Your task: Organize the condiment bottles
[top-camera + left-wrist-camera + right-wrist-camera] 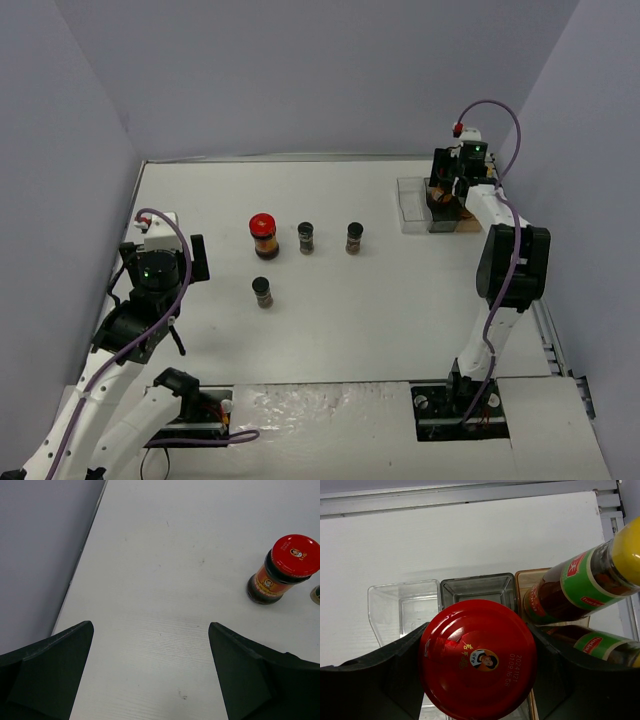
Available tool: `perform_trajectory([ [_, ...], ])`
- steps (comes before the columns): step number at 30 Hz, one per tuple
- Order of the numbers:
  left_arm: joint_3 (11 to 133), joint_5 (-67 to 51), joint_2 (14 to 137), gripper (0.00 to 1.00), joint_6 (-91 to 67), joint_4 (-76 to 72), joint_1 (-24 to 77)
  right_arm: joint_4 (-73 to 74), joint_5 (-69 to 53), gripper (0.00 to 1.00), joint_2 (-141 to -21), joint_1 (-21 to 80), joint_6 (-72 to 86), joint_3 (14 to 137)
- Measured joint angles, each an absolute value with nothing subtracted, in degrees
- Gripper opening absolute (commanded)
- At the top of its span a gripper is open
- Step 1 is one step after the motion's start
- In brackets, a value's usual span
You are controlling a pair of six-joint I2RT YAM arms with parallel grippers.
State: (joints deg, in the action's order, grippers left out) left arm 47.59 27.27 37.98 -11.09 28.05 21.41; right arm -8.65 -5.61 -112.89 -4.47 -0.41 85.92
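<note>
Clamping a red-lidded jar (pixel 477 657) with right fingers (pixel 380 680) over the 2 o'clock tray (pixel 400 605), left fingers (pixel 45 670) apart, you have four jars (pixel 306 237) left.

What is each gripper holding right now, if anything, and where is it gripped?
The right gripper holds a red-lidded jar, fingers on opposite sides at lid level; whether they press lid or glass is hidden. The left gripper is open and empty.
</note>
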Motion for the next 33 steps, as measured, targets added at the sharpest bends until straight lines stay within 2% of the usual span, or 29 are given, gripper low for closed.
perform_trajectory([
  [17, 47.6, 27.2, 38.4, 0.97, -11.1, 28.1, 21.4, -14.0, -5.5, 0.00, -118.9, -4.5, 0.0, 88.2],
  [23, 47.6, 27.2, 38.6, 0.97, -11.1, 28.1, 21.4, -14.1, -5.5, 0.09, -119.1, -4.5, 0.0, 88.4],
  [26, 47.6, 27.2, 38.6, 0.97, -11.1, 28.1, 21.4, -14.5, -5.6, 0.25, -119.6, -4.5, 0.0, 88.8],
  [27, 47.6, 27.2, 38.7, 0.97, -11.1, 28.1, 21.4, -14.7, -5.7, 0.35, -119.8, -4.5, 0.0, 89.0],
  [29, 47.6, 27.2, 38.7, 0.97, -11.1, 28.1, 21.4, -14.8, -5.8, 0.50, -119.9, -4.5, 0.0, 89.1],
  [33, 47.6, 27.2, 39.0, 0.97, -11.1, 28.1, 21.4, -14.8, -5.9, 0.71, -119.9, -4.5, 0.0, 89.1],
])
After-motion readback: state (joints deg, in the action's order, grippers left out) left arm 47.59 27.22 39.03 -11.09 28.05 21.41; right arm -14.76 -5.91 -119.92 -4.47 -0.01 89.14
